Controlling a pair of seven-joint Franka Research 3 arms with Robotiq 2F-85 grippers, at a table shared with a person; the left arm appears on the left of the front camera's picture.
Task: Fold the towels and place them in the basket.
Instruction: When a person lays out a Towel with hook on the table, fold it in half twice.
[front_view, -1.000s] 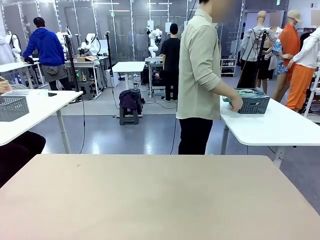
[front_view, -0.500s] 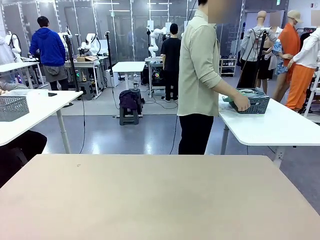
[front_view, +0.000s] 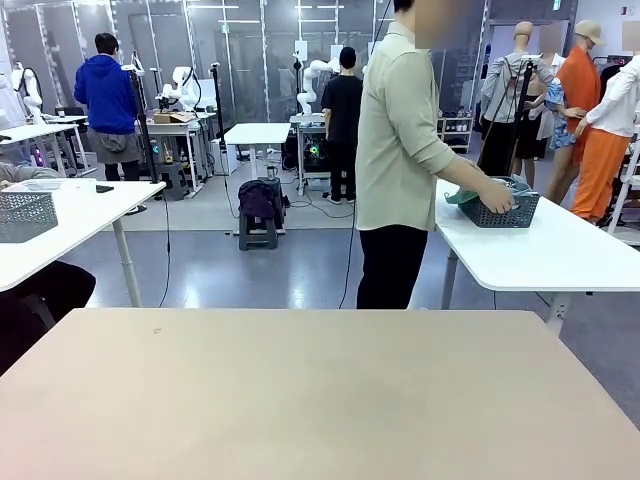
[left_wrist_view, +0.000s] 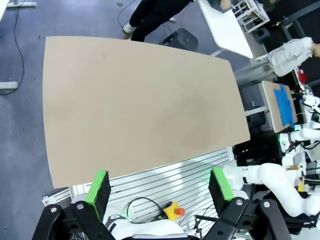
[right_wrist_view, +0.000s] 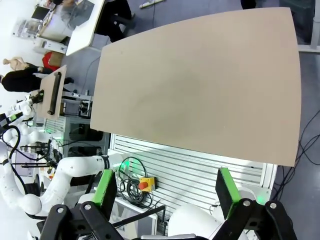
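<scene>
The dark lattice basket (front_view: 508, 211) stood on a white side table (front_view: 560, 255) beyond and to the right of the robot's own beige table (front_view: 320, 400). The towels (front_view: 462, 197) were bundled in it, with sea-green cloth spilling over the rim nearest the person (front_view: 400, 150). That person stood side-on at the far edge of the beige table, one hand (front_view: 497, 198) laid on the basket's rim. From this the task looked not yet begun on the robot's side: the work surface carried no towel, and the basket was well apart from both arms. The left gripper (left_wrist_view: 160, 184) hung high above the beige table with its jaws wide apart and nothing between them. The right gripper (right_wrist_view: 165, 186) did the same on its side. The next move seemingly called for the basket and towels to be brought across to the beige table and a towel spread flat there. Only then could either gripper come down for a corner to fold. Compared with a second earlier, the hand had slid from the basket's near corner farther in over its rim. The basket itself sat in almost the same place. In the background a figure in blue had stepped a little to the right.
</scene>
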